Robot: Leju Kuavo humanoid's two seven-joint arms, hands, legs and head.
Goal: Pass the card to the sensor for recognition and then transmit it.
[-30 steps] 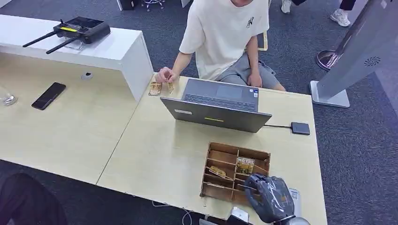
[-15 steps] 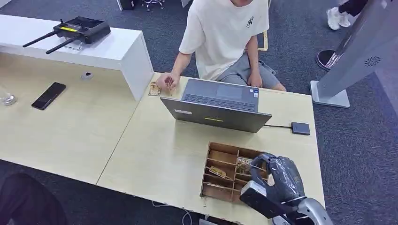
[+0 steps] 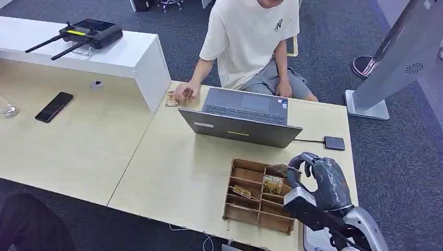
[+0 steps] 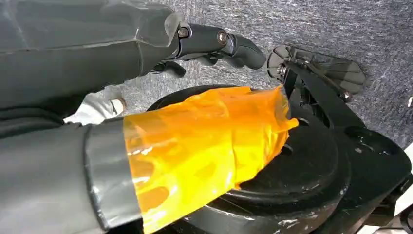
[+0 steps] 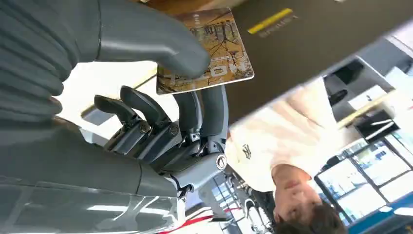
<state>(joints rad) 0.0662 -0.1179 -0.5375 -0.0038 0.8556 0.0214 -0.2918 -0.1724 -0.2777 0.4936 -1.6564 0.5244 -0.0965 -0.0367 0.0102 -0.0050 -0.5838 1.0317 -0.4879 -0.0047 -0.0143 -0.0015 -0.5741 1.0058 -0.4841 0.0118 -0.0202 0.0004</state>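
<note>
Right hand (image 3: 319,180) pinches a card (image 5: 207,53) between thumb and fingers, lifted just above the wooden tray (image 3: 236,208) – a second card (image 3: 272,184) sits in a tray slot. Sensor (image 3: 334,143): small dark box on the desk, cabled to the laptop (image 3: 241,128), just beyond the hand. Left hand (image 4: 160,141) hangs near the floor w/ fingers apart, grasping nothing. Judged next step: carry card flat over the sensor, keep the pinch firm – a tilted card may slip or misread
</note>
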